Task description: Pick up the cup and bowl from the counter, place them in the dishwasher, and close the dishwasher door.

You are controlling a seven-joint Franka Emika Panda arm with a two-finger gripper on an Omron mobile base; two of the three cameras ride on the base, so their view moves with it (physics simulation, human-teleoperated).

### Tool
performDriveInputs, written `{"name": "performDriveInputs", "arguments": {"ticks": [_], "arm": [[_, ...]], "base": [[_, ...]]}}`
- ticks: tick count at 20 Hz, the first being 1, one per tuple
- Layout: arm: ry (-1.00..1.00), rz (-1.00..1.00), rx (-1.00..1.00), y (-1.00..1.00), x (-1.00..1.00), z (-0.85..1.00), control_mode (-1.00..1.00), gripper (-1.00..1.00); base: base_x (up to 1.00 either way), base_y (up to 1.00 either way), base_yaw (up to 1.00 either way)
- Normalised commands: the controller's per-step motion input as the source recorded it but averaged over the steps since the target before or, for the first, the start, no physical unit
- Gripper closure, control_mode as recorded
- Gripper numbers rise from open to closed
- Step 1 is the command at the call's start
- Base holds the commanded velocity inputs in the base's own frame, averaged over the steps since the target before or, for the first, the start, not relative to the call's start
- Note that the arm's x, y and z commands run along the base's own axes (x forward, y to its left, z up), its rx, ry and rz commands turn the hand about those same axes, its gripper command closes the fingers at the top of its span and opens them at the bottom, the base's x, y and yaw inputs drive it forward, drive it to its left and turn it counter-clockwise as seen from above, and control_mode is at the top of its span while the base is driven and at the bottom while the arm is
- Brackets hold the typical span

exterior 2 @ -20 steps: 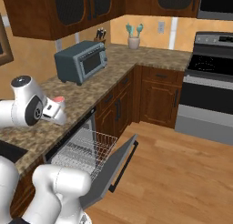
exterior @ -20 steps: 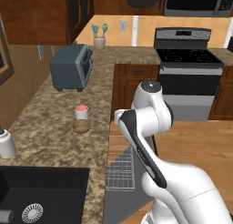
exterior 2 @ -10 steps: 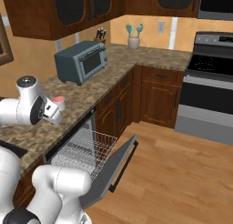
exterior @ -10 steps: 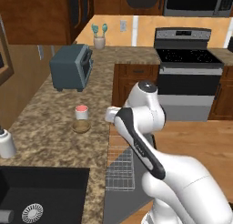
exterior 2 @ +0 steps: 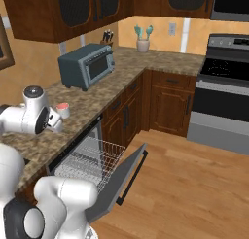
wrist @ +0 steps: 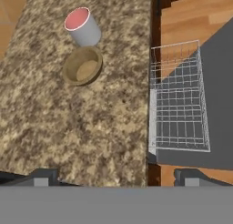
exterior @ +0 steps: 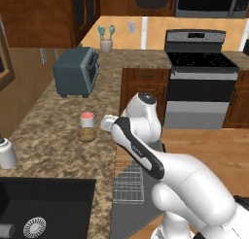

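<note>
Gripper [wrist: 113,175] spread wide, empty, above the counter [wrist: 91,123] edge. Cup [wrist: 83,26] and bowl [wrist: 82,66] sit touching, ahead-left of the fingertips in hand view; bowl nearer. Dishwasher [wrist: 179,100] rack lies right.

I see a blue-grey toaster [exterior: 75,78] ahead, a beige pot of teal utensils [exterior: 106,39] by the wall, a stove [exterior: 199,82] beyond, and a black sink [exterior: 41,206] near me.

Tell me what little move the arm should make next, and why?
Probably slide the open gripper toward the cup and lower it. The cup and bowl sit untouched side by side on the counter, away from the fingertips, and the dishwasher already stands open.
</note>
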Motion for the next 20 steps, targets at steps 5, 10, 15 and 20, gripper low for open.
{"name": "performDriveInputs", "arguments": {"ticks": [5,10,15,20], "arm": [[0.03,0.0,0.0,0.46,0.43,-0.14,-1.0,-1.0],[0.02,0.0,0.0,0.28,0.43,-0.13,-1.0,-1.0],[0.01,0.0,0.0,0.09,0.39,-0.13,-1.0,-1.0],[0.0,0.0,0.0,0.0,0.36,-0.2,-1.0,-1.0]], "base": [[0.0,0.0,0.0],[0.0,0.0,0.0],[0.0,0.0,0.0],[0.0,0.0,0.0]]}}
